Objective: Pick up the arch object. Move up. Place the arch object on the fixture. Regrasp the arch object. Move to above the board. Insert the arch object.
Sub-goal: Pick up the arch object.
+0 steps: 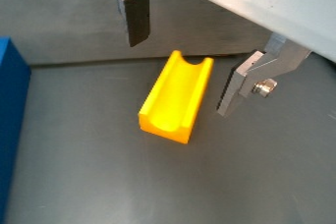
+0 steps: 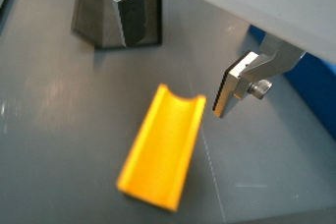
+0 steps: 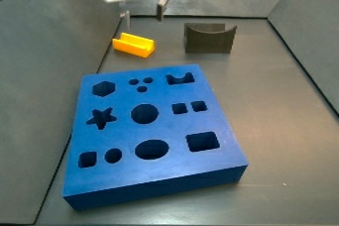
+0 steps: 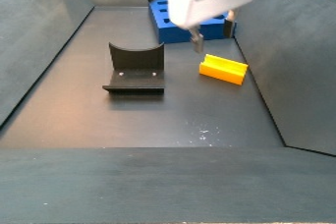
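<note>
Silver gripper fingers (image 1: pixel 133 17) with dark pads are hanging spread wide apart over the grey floor, gripping nothing, as the gripper (image 1: pixel 184 56) is hovering just above the arch object (image 1: pixel 176 97). That yellow-orange block is lying on the floor with its notch facing up, between the two fingers but clear of both in both wrist views (image 2: pixel 161 146). In a side view the gripper (image 3: pixel 141 14) is sitting beyond the board (image 3: pixel 149 126), whose star, round, hexagon, square and arch cut-outs are all lying empty. Near the arch object (image 4: pixel 222 68), the fixture (image 4: pixel 134 69) is standing on its base plate, its U-shaped dip holding nothing.
</note>
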You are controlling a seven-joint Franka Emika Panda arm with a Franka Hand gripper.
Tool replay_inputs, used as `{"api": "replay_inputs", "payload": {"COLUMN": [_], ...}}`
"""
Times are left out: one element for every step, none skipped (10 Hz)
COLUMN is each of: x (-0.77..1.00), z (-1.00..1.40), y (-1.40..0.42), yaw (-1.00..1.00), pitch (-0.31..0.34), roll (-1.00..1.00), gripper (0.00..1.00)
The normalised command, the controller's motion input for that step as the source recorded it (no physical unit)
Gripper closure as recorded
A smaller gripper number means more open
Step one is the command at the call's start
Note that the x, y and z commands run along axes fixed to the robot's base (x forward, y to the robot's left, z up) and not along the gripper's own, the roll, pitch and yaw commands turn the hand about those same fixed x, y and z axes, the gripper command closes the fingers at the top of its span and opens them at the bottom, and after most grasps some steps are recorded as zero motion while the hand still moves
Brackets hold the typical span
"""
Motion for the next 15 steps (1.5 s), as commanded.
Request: {"api": "replay_inputs", "payload": {"x": [-0.36,-0.34,-0.28,0.0,0.25,0.37,0.34,0.17,0.0,-0.08,-0.36,-0.38,-0.29,0.04,0.0], "z": [-0.71,-0.72,-0.71,-0.75,-0.81,-0.84,-0.83,-0.84,-0.88,-0.93,-0.95,-0.84,-0.62,0.0,0.0], "y": [0.0,0.0,0.0,-0.04,-0.04,0.0,0.0,0.0,-0.06,-0.09,-0.09,-0.02,-0.01,0.0,0.0], "yaw": [0.79,0.79,0.77,0.57,0.4,0.28,0.21,0.23,0.29,0.31,0.36,0.41,0.37,0.0,0.0], "pitch": [-0.001,-0.003,-0.019,-0.011,0.0,0.0,0.0,0.0,0.0,0.0,0.0,-0.039,-0.016,0.051,0.0], "roll": [0.15,0.14,0.13,0.04,0.0,0.0,0.0,0.02,0.05,0.1,0.12,0.06,0.03,0.0,0.0], "gripper": [0.0,0.0,0.0,0.0,0.0,0.0,0.0,0.0,0.0,0.0,0.0,0.0,0.0,0.0,1.0]}}
